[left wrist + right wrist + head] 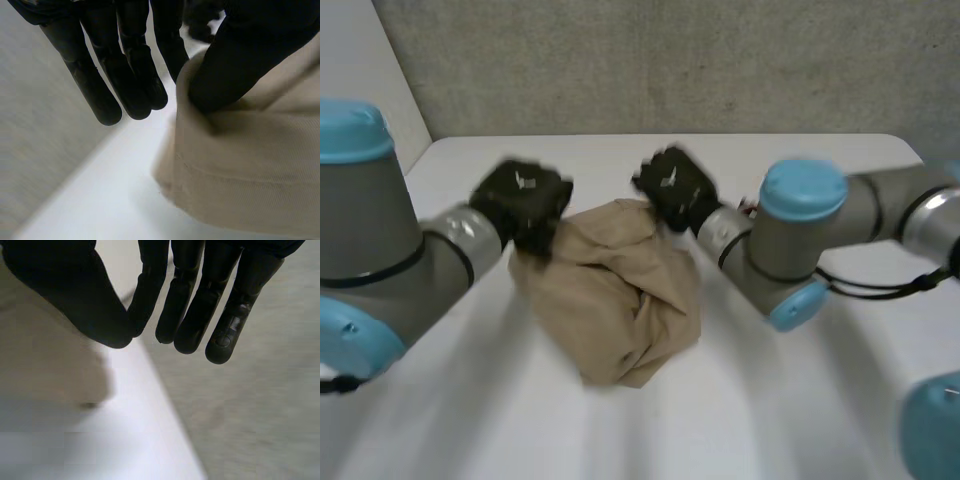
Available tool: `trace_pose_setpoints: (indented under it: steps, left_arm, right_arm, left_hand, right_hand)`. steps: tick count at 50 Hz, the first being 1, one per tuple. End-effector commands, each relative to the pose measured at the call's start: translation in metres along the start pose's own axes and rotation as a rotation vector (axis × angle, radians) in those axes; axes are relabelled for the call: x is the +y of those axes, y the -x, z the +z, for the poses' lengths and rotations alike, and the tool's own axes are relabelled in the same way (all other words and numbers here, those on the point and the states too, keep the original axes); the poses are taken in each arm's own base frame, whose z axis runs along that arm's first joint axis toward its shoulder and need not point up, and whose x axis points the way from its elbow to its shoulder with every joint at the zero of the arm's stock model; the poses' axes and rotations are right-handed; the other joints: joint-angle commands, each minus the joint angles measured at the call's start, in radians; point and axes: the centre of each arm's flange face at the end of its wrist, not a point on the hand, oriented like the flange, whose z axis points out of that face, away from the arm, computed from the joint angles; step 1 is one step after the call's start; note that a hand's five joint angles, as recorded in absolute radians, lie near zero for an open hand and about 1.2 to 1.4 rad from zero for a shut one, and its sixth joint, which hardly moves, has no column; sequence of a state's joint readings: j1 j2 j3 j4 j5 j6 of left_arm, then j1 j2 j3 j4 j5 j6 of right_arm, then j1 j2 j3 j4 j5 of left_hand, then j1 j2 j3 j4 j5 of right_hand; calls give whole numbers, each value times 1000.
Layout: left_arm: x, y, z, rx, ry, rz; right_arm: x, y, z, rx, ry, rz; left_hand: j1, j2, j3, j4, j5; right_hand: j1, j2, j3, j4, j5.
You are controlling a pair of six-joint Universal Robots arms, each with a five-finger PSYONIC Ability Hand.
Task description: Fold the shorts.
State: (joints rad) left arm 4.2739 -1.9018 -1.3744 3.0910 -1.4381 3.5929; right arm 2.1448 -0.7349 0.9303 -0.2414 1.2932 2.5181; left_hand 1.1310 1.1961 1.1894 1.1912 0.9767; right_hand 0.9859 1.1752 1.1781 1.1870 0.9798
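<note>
Shorts (pixel 620 290) hang bunched and unfolded at frame centre over the table (pixel 800 400), with left hand (pixel 525 200) and right hand (pixel 675 188) at the heap's upper edge, fingers straight, the left hand gripping the cloth; the whole fold looks still to do.

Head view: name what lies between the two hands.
In the head view, the bunched shorts sit between left hand and right hand, white table behind.

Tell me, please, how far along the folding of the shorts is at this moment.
Done: no fold shows yet; the shorts hang in a crumpled heap over the table. In hand: the left hand and the right hand are at the heap's far edge, one at each side, with fingers straight and the left hand gripping the cloth. Left: probably spread the shorts flat, then fold them.
</note>
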Motion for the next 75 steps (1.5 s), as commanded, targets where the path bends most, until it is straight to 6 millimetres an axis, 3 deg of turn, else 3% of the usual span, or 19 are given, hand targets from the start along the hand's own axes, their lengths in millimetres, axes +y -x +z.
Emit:
trace_pose_setpoints:
  steps: [1,4,8,11,15,17,18,22,23,29,32,38,48,55,62,63,68,74,75]
  left_arm:
    - [-65,36,9,-250,-339,-16]
    - [-77,42,10,-301,-425,-23]
    - [-82,35,9,-291,-469,-41]
    - [-77,22,8,-248,-455,-55]
    - [-64,9,5,-214,-411,-60]
    - [-60,5,2,-201,-399,-59]
    - [-64,1,-3,-193,-408,-60]
    - [-81,-1,-18,-186,-458,-63]
    - [-85,0,-22,-190,-470,-63]
    - [-117,6,-56,-206,-563,-68]
    - [-128,6,-74,-202,-601,-75]
    - [-131,6,-91,-202,-618,-76]
    - [-127,4,-92,-196,-604,-76]
    - [-137,5,-109,-199,-639,-77]
    - [-138,8,-113,-208,-649,-75]
    - [-137,8,-112,-208,-645,-75]
    - [-133,8,-106,-207,-629,-73]
    - [-127,9,-98,-211,-609,-71]
    - [-127,11,-97,-219,-608,-70]
  right_arm:
    - [-86,-70,-46,248,-39,2]
    - [-108,-76,-72,246,-26,1]
    - [-117,-69,-104,171,69,23]
    - [-114,-56,-125,88,169,48]
    - [-102,-43,-133,33,247,80]
    - [-97,-42,-131,33,258,82]
    - [-89,-39,-125,27,272,86]
    - [-71,-37,-104,46,267,133]
    - [-67,-38,-99,51,258,147]
    - [-26,-64,-64,123,159,285]
    - [-19,-62,-54,79,104,340]
    - [0,-42,-38,-89,52,467]
    - [30,-6,-24,-216,82,640]
    - [28,26,-11,-239,89,771]
    - [17,60,-21,-357,122,891]
    - [16,61,-23,-365,127,900]
    - [10,57,-25,-367,116,910]
    - [-3,31,-20,-278,77,887]
    - [-2,11,-19,-210,68,871]
  left_hand:
    - [265,200,207,205,245]
    - [265,200,207,205,245]
    - [265,200,207,205,245]
    - [265,200,207,205,245]
    - [265,200,207,205,245]
    - [265,200,207,205,245]
    - [265,200,207,205,245]
    - [265,200,207,205,245]
    - [265,200,207,205,245]
    - [265,200,207,205,245]
    - [265,200,207,205,245]
    - [265,200,207,205,245]
    - [265,200,207,205,245]
    - [265,200,207,205,245]
    - [265,200,207,205,245]
    - [265,200,207,205,245]
    - [265,200,207,205,245]
    - [265,200,207,205,245]
    - [265,200,207,205,245]
  right_hand:
    - [410,221,218,209,242]
    - [410,221,218,209,242]
    - [410,221,218,209,242]
    - [410,221,218,209,242]
    - [359,170,167,158,191]
    - [5,-184,-187,-196,-163]
    - [-302,-491,-494,-503,-470]
    - [-805,-995,-998,-1007,-974]
    - [-811,-1001,-1004,-1013,-980]
    - [-811,-1001,-1004,-1013,-980]
    - [-811,-1001,-1004,-1013,-980]
    - [-811,-1001,-1004,-1013,-980]
    - [-810,-999,-1002,-1011,-978]
    - [-811,-1001,-1004,-1013,-980]
    - [-787,-976,-979,-988,-955]
    - [-734,-923,-926,-935,-903]
    - [407,218,215,206,239]
    - [410,221,218,209,242]
    - [410,221,218,209,242]
